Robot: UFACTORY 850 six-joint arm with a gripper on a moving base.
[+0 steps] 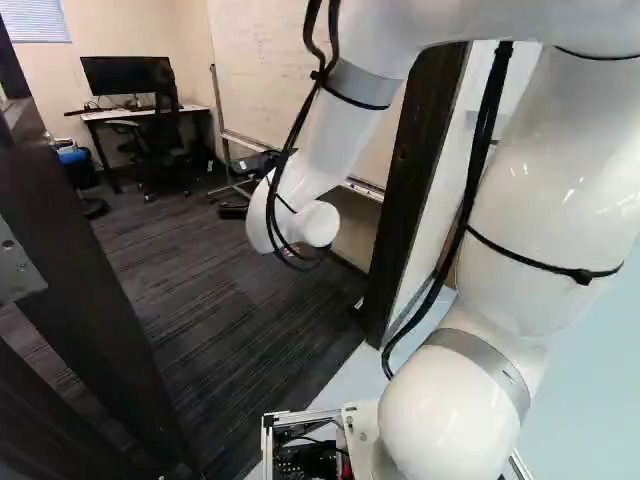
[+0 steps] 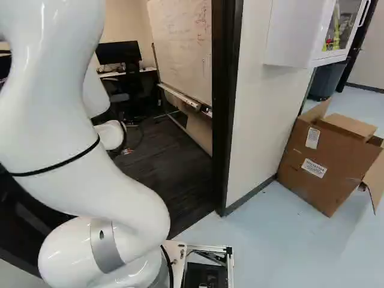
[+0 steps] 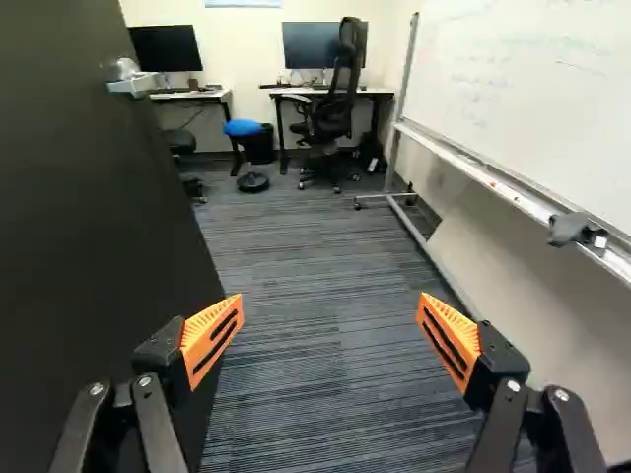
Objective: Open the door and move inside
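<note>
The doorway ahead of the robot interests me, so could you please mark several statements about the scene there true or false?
The door stands open. True.
The gripper is shut on the door. False: it is open, with nothing gripped.
A whiteboard stands beyond the doorway. True.
The cardboard box stands on the dark carpet. False: it stands on the pale floor outside the doorway.
A monitor stands on a desk. True.

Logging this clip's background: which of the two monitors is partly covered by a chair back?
The monitor nearer the whiteboard; the chair is clear of the other, nearer the door.
</note>
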